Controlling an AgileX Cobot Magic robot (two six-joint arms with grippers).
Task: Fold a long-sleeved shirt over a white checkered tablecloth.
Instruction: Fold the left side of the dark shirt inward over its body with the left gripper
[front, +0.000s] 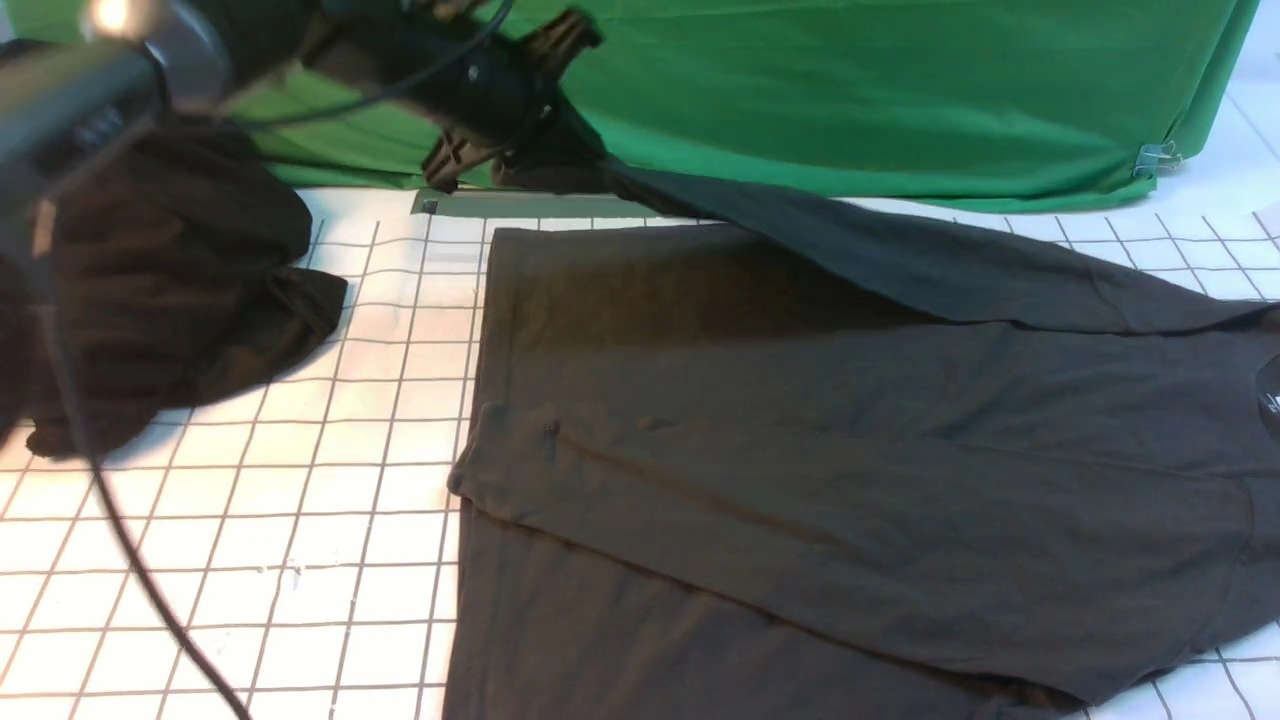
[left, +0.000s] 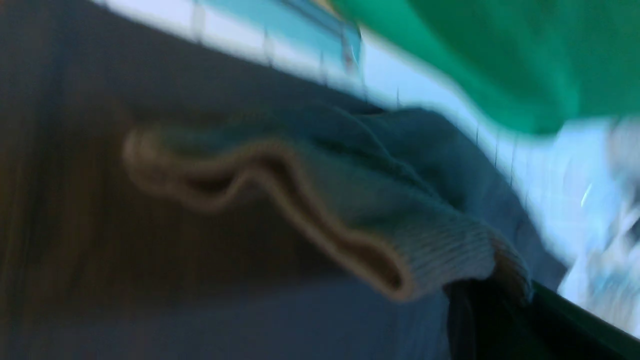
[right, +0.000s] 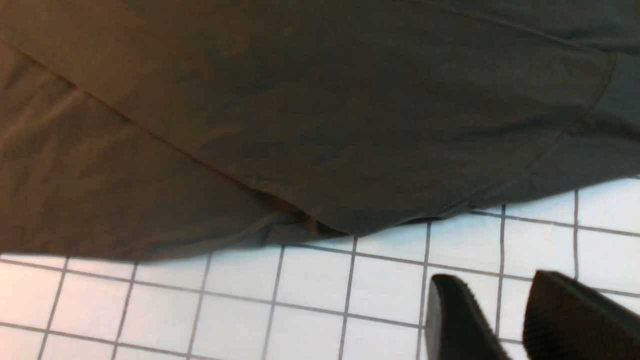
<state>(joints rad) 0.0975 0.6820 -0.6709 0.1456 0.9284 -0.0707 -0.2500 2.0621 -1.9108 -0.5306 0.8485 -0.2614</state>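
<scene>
Long-sleeved shirt cuff is pinched by left gripper; right gripper half-parted, empty.

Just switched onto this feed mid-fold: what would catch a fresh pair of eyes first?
The dark long-sleeved shirt sprawls across the right half of the white checkered tablecloth, one sleeve pulled toward the far edge where the left gripper pinches its cuff. A bright green cloth drapes behind, and a black garment lies heaped at left. The right gripper hovers open beside the shirt's edge.
</scene>
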